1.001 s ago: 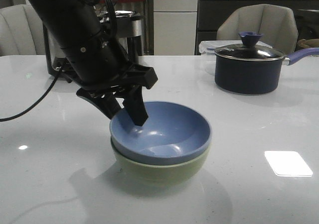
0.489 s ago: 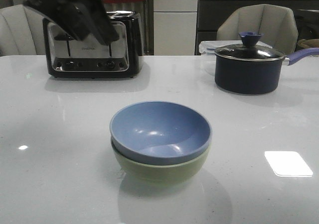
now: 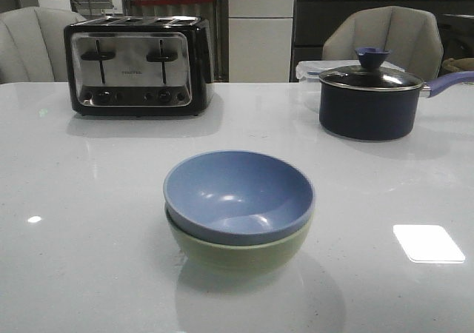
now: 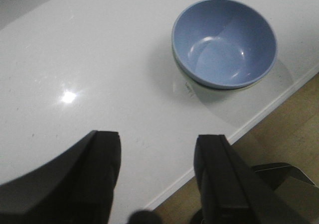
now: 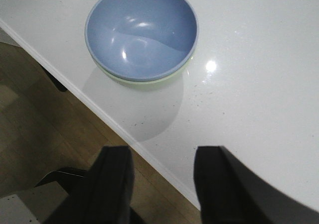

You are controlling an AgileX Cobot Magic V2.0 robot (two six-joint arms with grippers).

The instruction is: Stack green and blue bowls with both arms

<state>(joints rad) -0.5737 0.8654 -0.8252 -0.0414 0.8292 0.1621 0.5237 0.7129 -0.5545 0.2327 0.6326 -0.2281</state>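
The dusty blue bowl sits nested inside the pale green bowl near the middle of the white table. Both wrist views show the stack too: blue bowl over a thin green rim, and blue bowl over a green rim. No arm shows in the front view. My left gripper is open and empty, held high over the table's front edge, well away from the bowls. The right gripper is likewise open and empty, above the same edge.
A black and chrome toaster stands at the back left. A dark saucepan with a purple handle and lid knob sits back right, a clear container behind it. The table's front edge drops to a wooden floor. Chairs stand beyond the table.
The left arm, whose fingers were at the blue bowl's rim a second ago, has lifted up and away and left the front view. The stacked bowls have stayed put.
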